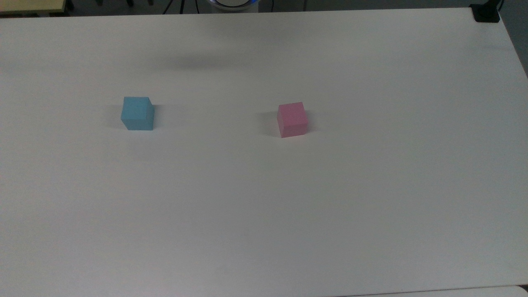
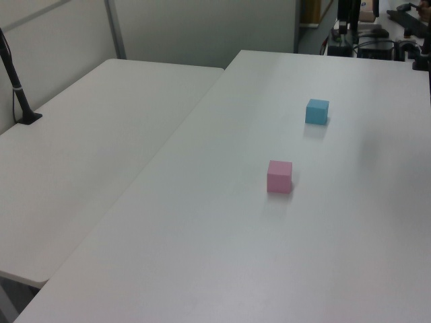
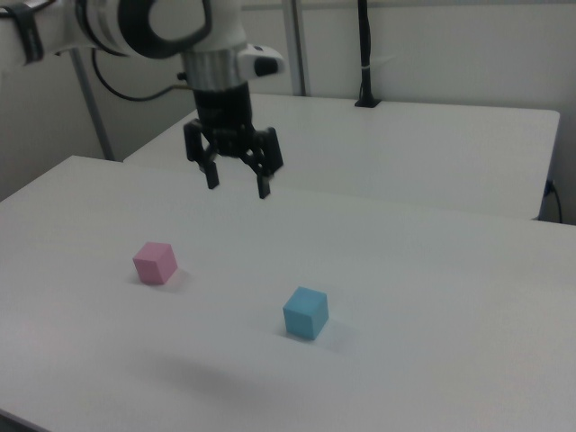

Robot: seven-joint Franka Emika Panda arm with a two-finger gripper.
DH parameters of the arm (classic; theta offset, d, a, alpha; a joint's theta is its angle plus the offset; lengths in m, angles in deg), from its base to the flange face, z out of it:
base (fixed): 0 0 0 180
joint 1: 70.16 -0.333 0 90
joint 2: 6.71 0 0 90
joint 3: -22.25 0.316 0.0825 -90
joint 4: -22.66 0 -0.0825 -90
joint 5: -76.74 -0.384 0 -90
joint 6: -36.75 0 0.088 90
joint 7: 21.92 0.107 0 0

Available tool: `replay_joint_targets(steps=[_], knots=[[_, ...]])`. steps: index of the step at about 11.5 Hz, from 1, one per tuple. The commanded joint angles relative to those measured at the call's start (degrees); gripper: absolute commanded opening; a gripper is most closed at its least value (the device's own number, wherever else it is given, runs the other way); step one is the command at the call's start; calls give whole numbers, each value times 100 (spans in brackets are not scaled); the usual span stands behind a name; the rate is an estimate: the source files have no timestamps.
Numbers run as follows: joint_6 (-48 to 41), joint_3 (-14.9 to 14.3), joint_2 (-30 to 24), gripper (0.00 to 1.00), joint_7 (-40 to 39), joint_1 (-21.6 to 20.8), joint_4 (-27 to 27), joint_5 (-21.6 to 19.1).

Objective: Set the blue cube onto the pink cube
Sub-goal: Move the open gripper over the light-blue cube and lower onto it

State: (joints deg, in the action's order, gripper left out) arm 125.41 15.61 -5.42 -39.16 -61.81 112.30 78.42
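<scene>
The blue cube (image 1: 137, 113) rests on the white table in the top view's left half; it also appears as the blue cube (image 2: 317, 111) in the left view and the blue cube (image 3: 306, 312) in the right view. The pink cube (image 1: 292, 119) sits apart from it, to the top view's right, seen too as the pink cube (image 2: 279, 176) and the pink cube (image 3: 155, 263). In the right view my gripper (image 3: 238, 186) hangs high above the table between the two cubes, open, with nothing between its fingers.
The white table (image 1: 264, 206) is wide and bare around the cubes. A second white table (image 2: 81, 161) adjoins it at the left view's left, with a black post (image 2: 17, 84) clamped on it. A black clamp (image 1: 486, 12) sits at the top view's far right corner.
</scene>
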Motion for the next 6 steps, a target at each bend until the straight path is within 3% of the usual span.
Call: replay_joint_targets(steps=[1,5,6], knots=[[1053,-338,100,100,248,-36,780,8],[2303,-338,1100,100,300,-70,986,52],[2375,-338,1128,100,300,-62,1020,43]])
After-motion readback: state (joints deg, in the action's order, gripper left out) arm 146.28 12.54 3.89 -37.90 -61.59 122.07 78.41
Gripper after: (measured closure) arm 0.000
